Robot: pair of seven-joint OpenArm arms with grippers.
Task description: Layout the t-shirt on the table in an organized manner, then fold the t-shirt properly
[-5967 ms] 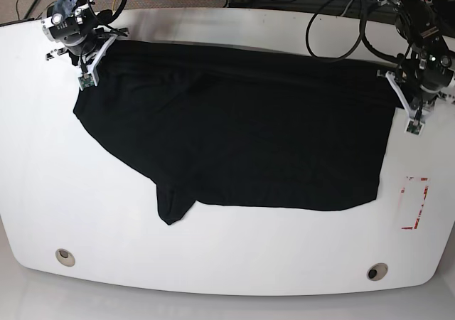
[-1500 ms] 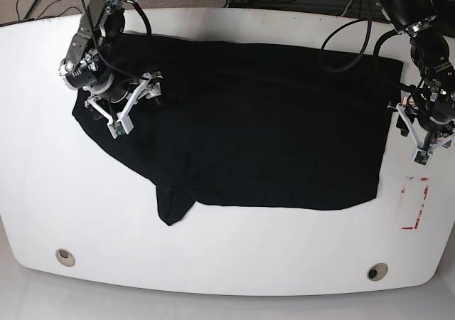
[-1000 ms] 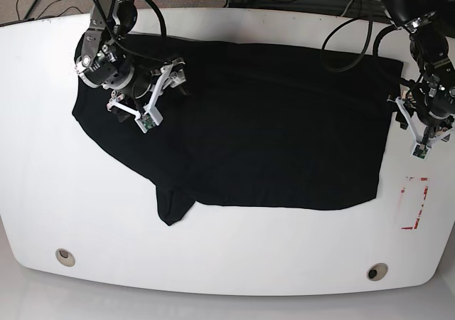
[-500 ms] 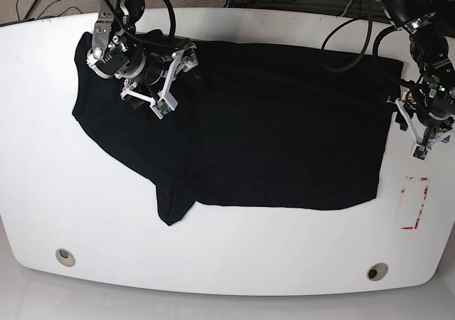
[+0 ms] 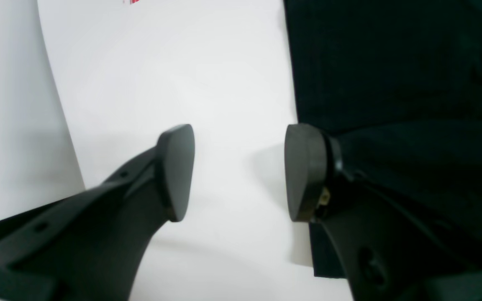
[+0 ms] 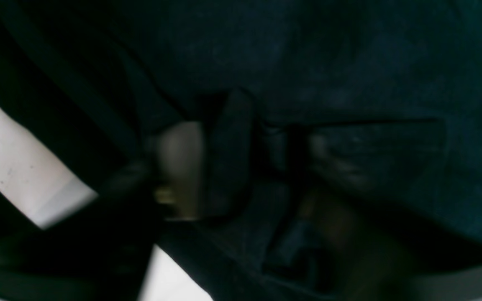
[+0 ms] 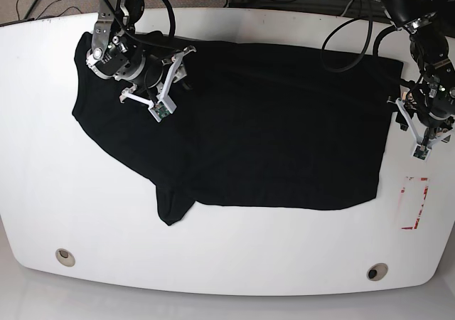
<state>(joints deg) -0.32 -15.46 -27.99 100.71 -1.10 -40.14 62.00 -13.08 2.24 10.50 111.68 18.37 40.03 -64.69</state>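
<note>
Shirt: black t-shirt (image 7: 270, 121) lies long axis left-right across the counter (image 7: 234, 256).
Right pincer (image 6: 257, 167): held above the shoulder cloth — grip unclear.
Left pincer (image 5: 239, 171): open, empty, at the hem edge.

No readable text, labels or numbers anywhere. Only sign: small red-outlined rectangle mark (image 7: 414, 203) on the white desk (image 7: 234, 256) near its edge; no legible writing inside.

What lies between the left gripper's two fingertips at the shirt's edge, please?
In the left wrist view, only bare white table lies between the open left gripper's fingertips; the black t-shirt is beside one.
</note>
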